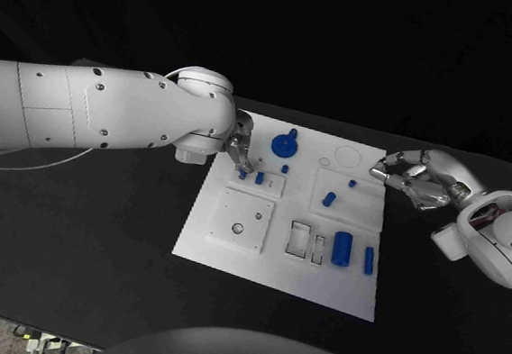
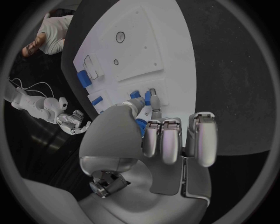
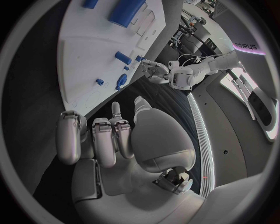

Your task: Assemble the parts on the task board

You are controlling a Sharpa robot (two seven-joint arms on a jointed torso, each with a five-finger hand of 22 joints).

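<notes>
1. While the left hand (image 1: 239, 150) hangs over the far left edge of the task board (image 1: 232, 246), its fingers point down at a small blue peg (image 1: 259, 177) standing there; the left wrist view shows a fingertip (image 2: 155, 105) right beside the small blue pieces, but whether anything is pinched cannot be told.
2. Off the board's far right corner, the right hand (image 1: 410, 179) hovers over bare black table (image 1: 62, 238), fingers curled loosely and apart, holding nothing.
3. Between the two hands, near the far edge, a round blue knob (image 1: 284, 147) stands on the board, with an engraved circle (image 1: 346, 157) beside it toward the right hand.
4. Further in, a tilted blue pin (image 1: 329, 200) and a tiny blue stud (image 1: 351, 183) sit on a raised square plate.
5. Toward the near right, a large blue cylinder (image 1: 342, 248) lies beside two rectangular slots (image 1: 300, 238), and a slimmer blue bar (image 1: 368, 261) lies close to the board's right edge.
6. On the near left, a white square plate with a hole (image 1: 243, 219) sits just inside the left edge.
7. Bare table surrounds the board on the left, the near side and the right.
</notes>
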